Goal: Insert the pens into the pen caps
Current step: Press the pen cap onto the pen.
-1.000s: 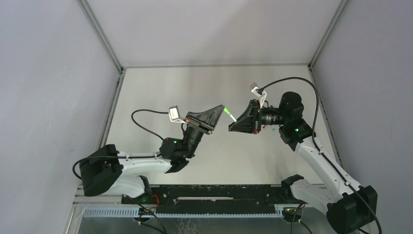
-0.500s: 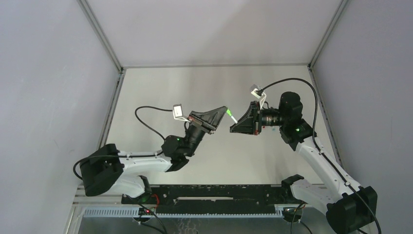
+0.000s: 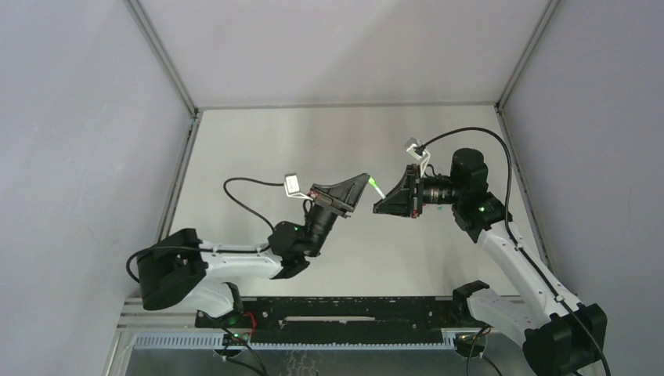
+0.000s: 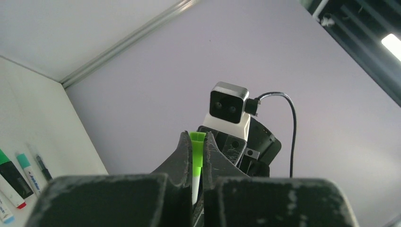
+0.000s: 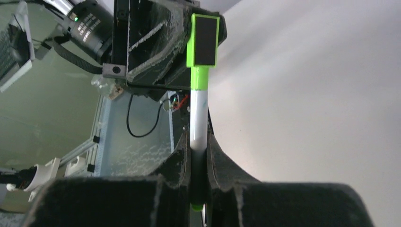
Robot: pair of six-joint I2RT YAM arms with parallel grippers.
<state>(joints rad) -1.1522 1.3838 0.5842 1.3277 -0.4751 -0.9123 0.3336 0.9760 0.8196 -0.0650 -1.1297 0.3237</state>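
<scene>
Left gripper (image 4: 195, 156) clamps the green cap (image 5: 202, 40) and right gripper (image 5: 197, 156) grips the pen (image 5: 197, 113). Capping is underway; next comes letting go of the cap.

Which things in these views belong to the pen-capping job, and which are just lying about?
Job in hand:
- bright green cap, clamped in the left end effector
- white-barrelled pen, clamped in the right end effector, its end at the cap
- other pens waiting on the table

Just there:
- wrist camera
- cable
- enclosure wall
</scene>
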